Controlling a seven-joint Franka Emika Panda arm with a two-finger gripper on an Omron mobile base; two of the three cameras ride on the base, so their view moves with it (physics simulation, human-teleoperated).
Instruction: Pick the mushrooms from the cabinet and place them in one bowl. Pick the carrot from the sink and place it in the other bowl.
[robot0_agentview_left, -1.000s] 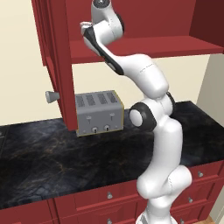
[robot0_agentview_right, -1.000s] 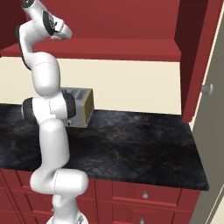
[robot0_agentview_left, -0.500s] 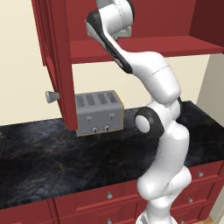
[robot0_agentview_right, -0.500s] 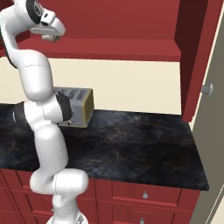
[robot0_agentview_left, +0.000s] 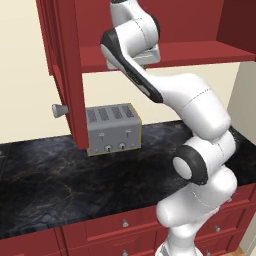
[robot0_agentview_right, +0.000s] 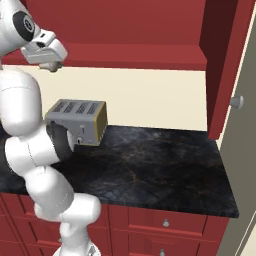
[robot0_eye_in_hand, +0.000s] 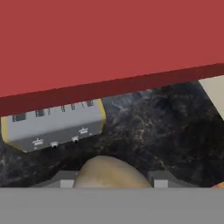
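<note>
Gripping rounded tan mushroom, gripper beside cabinet shelf

Gripper w/ mushroom between fingers, just in front of cabinet shelf edge. Shelf lip right beside hand, blocks path back in. Open door w/ knob on robot's left, hangs over counter. Toaster below shelf at back wall, only obstacle on counter. Dark counter to right of toaster open. Second door at far right.
</note>
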